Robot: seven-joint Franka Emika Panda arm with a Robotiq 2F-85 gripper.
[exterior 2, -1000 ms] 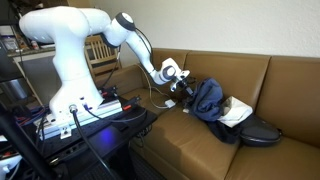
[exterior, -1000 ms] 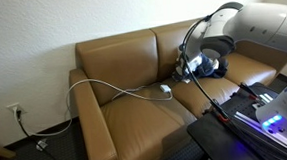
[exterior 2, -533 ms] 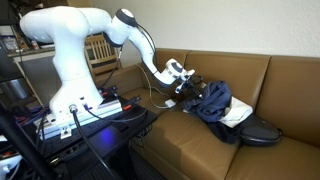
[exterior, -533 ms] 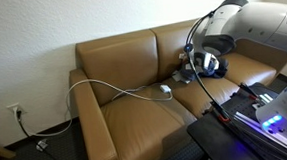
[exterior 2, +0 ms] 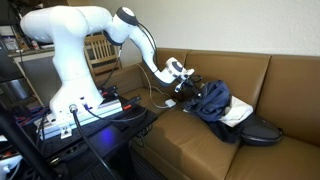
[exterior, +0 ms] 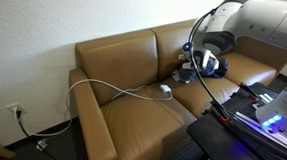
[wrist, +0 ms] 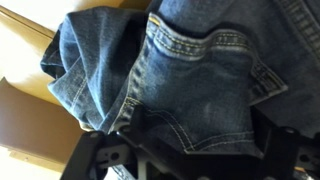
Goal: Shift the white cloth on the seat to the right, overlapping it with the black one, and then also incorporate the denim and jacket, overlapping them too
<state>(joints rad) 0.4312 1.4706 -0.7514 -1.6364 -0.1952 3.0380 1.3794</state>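
On the tan leather seat (exterior 2: 190,140) lies a heap of clothes. Blue denim (exterior 2: 212,98) is at its near end, with darker blue fabric (exterior 2: 226,130) below it; I cannot tell whether that is the jacket. The white cloth (exterior 2: 238,112) lies over the heap's right part, and the black one (exterior 2: 262,130) sticks out at the far right. My gripper (exterior 2: 186,86) is pressed against the denim (wrist: 190,70), which fills the wrist view. The gripper (wrist: 195,160) is open, and denim lies between its dark fingers (wrist: 100,158). In an exterior view the denim (exterior: 216,68) shows behind the gripper (exterior: 197,63).
A thin white cable (exterior: 109,87) loops over the seat's left cushion (exterior: 136,121) to a small white object (exterior: 165,89). A wall outlet (exterior: 15,111) is low on the left. The robot base (exterior 2: 70,100) and a stand with a blue light (exterior: 266,121) are in front of the seat.
The gripper has moved along the seat towards the heap and into the denim, which has shifted slightly. The jaws have stayed open.
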